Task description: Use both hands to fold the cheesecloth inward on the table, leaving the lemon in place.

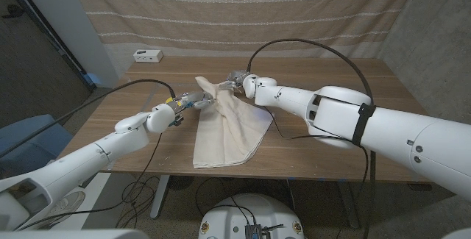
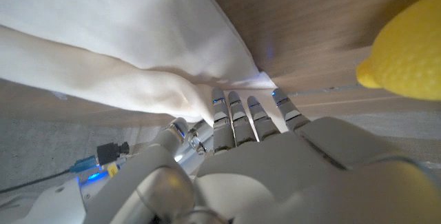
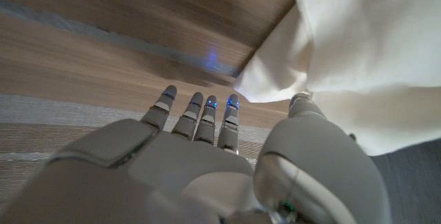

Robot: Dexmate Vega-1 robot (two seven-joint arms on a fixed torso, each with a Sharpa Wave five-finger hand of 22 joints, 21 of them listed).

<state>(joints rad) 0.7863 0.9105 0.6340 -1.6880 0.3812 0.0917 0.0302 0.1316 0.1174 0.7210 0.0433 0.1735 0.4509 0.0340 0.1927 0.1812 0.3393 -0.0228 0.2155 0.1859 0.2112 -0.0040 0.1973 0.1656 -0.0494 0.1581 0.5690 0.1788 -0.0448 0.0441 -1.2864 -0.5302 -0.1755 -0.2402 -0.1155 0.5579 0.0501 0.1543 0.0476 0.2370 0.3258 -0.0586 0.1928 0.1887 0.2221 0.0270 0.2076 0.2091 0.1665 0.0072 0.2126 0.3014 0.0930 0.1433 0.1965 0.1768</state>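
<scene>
A cream cheesecloth [image 1: 224, 125] lies down the middle of the wooden table [image 1: 331, 147], its far edge bunched and raised. My left hand [image 1: 188, 104] grips that raised edge on its left side; in the left wrist view the cloth [image 2: 138, 79] folds in over the fingertips [image 2: 238, 110] and thumb. My right hand [image 1: 239, 83] holds the same edge from the right; in the right wrist view a cloth corner [image 3: 272, 83] sits between the thumb [image 3: 303, 107] and the fingers [image 3: 200, 110]. The yellow lemon [image 2: 406, 48] lies on the wood close beside my left hand.
A small white box [image 1: 148, 55] stands at the table's far left corner. A striped curtain [image 1: 243, 7] hangs behind the table. A blue chair [image 1: 29, 132] stands off the left side. Black cables [image 1: 309, 44] arc over the right arm.
</scene>
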